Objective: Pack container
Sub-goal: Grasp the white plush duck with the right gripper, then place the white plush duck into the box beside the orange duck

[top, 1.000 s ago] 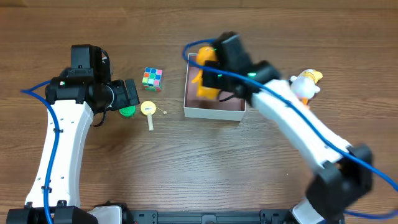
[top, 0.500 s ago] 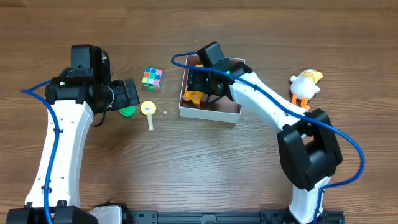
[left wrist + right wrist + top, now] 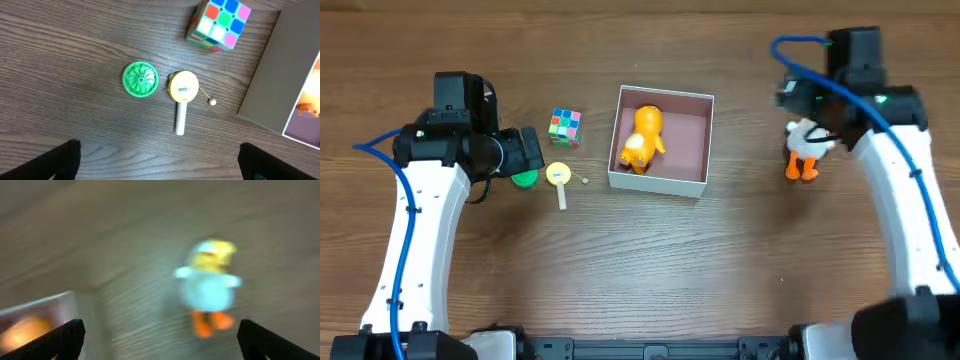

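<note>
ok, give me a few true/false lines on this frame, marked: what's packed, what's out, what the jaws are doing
1. The orange toy lies inside the container. True.
2. The colour cube is packed in the container too. False: it is on the table, left of the container.
3. The right jaws are shut on the white duck. False: they are open with nothing between them, and the duck is on the table, right of the container.
4. The green disc and the yellow drum toy lie side by side on the table, outside the container. True.
</note>
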Robot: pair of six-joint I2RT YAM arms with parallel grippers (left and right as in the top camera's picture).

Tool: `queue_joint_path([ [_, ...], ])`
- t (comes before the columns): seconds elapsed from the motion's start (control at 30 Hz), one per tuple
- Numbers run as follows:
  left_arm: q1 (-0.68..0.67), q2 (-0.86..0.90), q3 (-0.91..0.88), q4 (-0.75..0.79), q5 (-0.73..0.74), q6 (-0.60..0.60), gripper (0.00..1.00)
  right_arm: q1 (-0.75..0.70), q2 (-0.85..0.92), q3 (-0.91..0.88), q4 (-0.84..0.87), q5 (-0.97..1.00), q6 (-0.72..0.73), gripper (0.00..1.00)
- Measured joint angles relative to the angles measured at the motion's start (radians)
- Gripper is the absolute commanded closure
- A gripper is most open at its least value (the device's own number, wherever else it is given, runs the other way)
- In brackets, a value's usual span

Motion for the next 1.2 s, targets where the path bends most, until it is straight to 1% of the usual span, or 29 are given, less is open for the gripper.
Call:
queue_joint_path([
  [0.13, 0.000, 0.000, 0.000, 0.000, 0.000, 0.000, 0.00, -0.151, 0.140, -0.018, 0.002, -0.039, -0.013, 0.00],
  [0.27, 0.000, 0.000, 0.000, 0.000, 0.000, 0.000, 0.00, -0.169, 0.305, -0.022, 0.031, -0.118, -0.022, 0.00],
  [0.3, 0.000, 0.000, 0.000, 0.000, 0.000, 0.000, 0.00, -0.167, 0.339, -0.023, 0.038, -0.137, -0.024, 0.03],
  [0.33, 0.000, 0.000, 0.000, 0.000, 0.000, 0.000, 0.00, -0.164, 0.365, -0.023, 0.050, -0.147, -0.024, 0.11],
  [0.37, 0.000, 0.000, 0.000, 0.000, 0.000, 0.000, 0.00, -0.163, 0.394, -0.023, 0.060, -0.158, -0.028, 0.28],
  [0.4, 0.000, 0.000, 0.000, 0.000, 0.000, 0.000, 0.00, -0.161, 0.413, -0.024, 0.062, -0.163, -0.029, 0.40],
  [0.43, 0.000, 0.000, 0.000, 0.000, 0.000, 0.000, 0.00, -0.161, 0.425, -0.024, 0.063, -0.165, -0.026, 0.46],
  [0.5, 0.000, 0.000, 0.000, 0.000, 0.000, 0.000, 0.00, -0.161, 0.432, -0.027, 0.061, -0.169, -0.030, 0.68],
  [0.53, 0.000, 0.000, 0.000, 0.000, 0.000, 0.000, 0.00, -0.161, 0.432, -0.027, 0.058, -0.173, -0.026, 0.74],
  [0.57, 0.000, 0.000, 0.000, 0.000, 0.000, 0.000, 0.00, -0.160, 0.431, -0.027, 0.045, -0.173, -0.022, 0.77],
  [0.67, 0.000, 0.000, 0.000, 0.000, 0.000, 0.000, 0.00, -0.145, 0.402, -0.027, -0.016, -0.164, -0.012, 0.78],
  [0.7, 0.000, 0.000, 0.000, 0.000, 0.000, 0.000, 0.00, -0.129, 0.374, -0.026, -0.038, -0.158, -0.009, 0.85],
  [0.73, 0.000, 0.000, 0.000, 0.000, 0.000, 0.000, 0.00, -0.102, 0.325, -0.023, -0.064, -0.156, -0.006, 0.89],
  [0.9, 0.000, 0.000, 0.000, 0.001, 0.000, 0.000, 0.00, 0.116, 0.024, 0.024, -0.105, -0.164, 0.016, 0.90],
  [0.97, 0.000, 0.000, 0.000, 0.000, 0.000, 0.000, 0.00, 0.249, -0.076, 0.042, -0.093, -0.176, 0.053, 0.90],
  [1.0, 0.000, 0.000, 0.000, 0.000, 0.000, 0.000, 0.00, 0.310, -0.093, 0.047, -0.077, -0.183, 0.066, 0.89],
  [1.07, 0.000, 0.000, 0.000, 0.000, 0.000, 0.000, 0.00, 0.392, -0.074, 0.047, -0.063, -0.179, 0.084, 0.89],
  [1.2, 0.000, 0.000, 0.000, 0.000, 0.000, 0.000, 0.00, 0.489, 0.075, 0.047, -0.009, -0.163, 0.113, 0.89],
])
